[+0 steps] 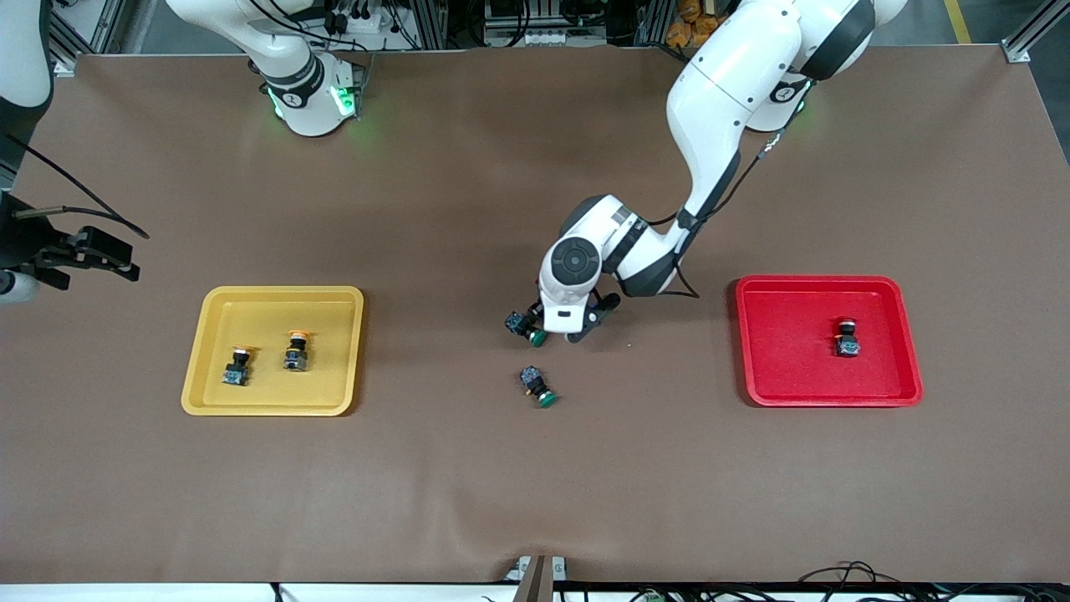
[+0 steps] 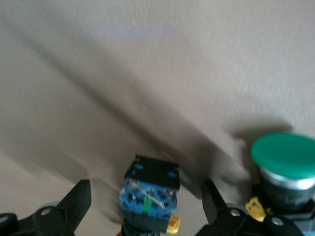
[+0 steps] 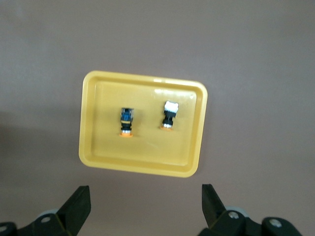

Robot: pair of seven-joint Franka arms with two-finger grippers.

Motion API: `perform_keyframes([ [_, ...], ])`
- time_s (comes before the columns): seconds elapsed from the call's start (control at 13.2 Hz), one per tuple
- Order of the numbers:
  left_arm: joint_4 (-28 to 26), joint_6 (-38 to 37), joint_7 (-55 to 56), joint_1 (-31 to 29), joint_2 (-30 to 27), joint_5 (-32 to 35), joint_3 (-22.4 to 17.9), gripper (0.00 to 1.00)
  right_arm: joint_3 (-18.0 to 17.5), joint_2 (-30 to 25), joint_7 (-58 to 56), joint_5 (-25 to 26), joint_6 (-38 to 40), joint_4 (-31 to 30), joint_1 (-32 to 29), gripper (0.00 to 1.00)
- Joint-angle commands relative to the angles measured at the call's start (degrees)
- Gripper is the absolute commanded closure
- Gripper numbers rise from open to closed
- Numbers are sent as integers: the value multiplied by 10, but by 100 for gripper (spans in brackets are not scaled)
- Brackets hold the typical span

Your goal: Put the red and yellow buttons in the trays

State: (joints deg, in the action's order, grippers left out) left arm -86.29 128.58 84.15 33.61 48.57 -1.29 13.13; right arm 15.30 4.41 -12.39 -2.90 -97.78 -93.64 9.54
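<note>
My left gripper (image 1: 575,333) is low over the middle of the table, fingers open. In the left wrist view it (image 2: 146,187) straddles a black-and-blue button (image 2: 150,194) lying on the mat, with a sliver of red cap at the picture's edge; the fingers stand apart from it. The front view hides this button under the hand. The red tray (image 1: 827,284) holds one red button (image 1: 847,338). The yellow tray (image 1: 284,293) (image 3: 142,78) holds two yellow buttons (image 1: 236,368) (image 1: 296,351). My right gripper (image 1: 125,269) (image 3: 145,189) waits high over the yellow tray, open and empty.
A green-capped switch (image 1: 527,324) (image 2: 285,157) lies right beside the left gripper's finger. A second green-capped switch (image 1: 537,386) lies a little nearer to the front camera. Brown mat covers the table between the trays.
</note>
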Motion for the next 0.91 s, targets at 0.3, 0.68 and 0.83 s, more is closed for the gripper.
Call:
perform_keyframes([
  [0.3, 10, 2, 14, 19, 7, 73, -8, 100, -97, -57, 18, 10, 35, -36, -93, 0],
  [0.68, 10, -19, 7, 8, -12, 157, -32, 100, -89, -68, 9, 11, 49, -30, -100, 0],
  [0.83, 12, -53, -18, -13, -41, 163, -33, 100, -91, -70, 9, 13, 44, -28, -98, 0],
])
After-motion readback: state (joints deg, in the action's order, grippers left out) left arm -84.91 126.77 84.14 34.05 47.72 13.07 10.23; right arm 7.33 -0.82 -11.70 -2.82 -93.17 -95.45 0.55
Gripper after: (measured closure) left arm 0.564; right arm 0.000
